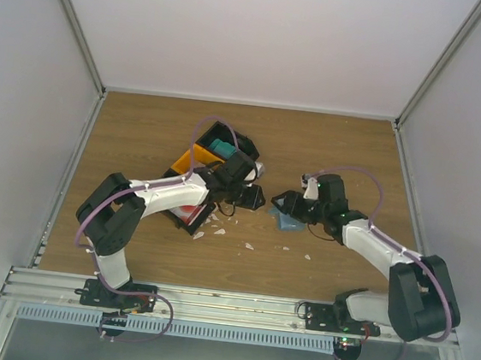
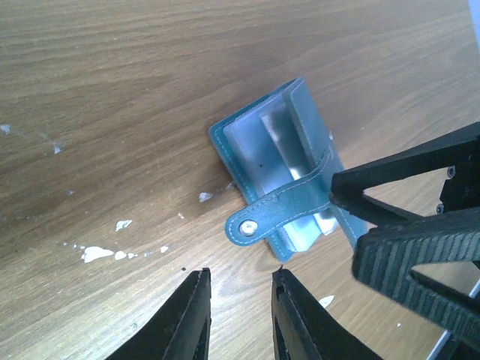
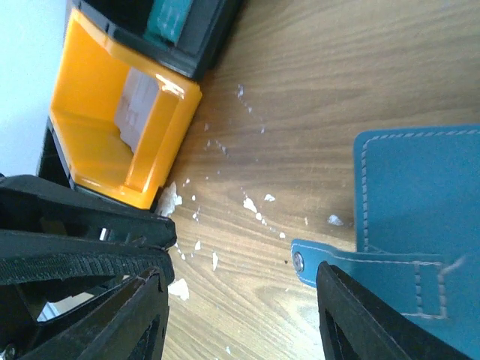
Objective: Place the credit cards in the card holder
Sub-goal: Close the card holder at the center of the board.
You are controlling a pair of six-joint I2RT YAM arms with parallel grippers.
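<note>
The slate-blue card holder (image 1: 290, 223) lies on the table, partly open, pale inside (image 2: 274, 146), its snap tab (image 2: 251, 225) pointing at my left gripper. My left gripper (image 2: 238, 304) is open and empty, just short of the tab. My right gripper (image 3: 240, 315) is partly open, one finger (image 3: 367, 322) over the tab (image 3: 352, 264), beside the holder (image 3: 420, 187). Teal cards (image 1: 222, 148) and a whitish card (image 3: 139, 101) sit in the bin. Cards with red marks (image 1: 192, 216) show under my left arm.
A black-and-orange bin (image 1: 193, 159) stands behind my left gripper, and its orange compartment (image 3: 90, 142) shows in the right wrist view. Small white scraps (image 1: 249, 246) are scattered on the wood near the holder. The two grippers (image 1: 252, 197) (image 1: 285, 204) face each other closely.
</note>
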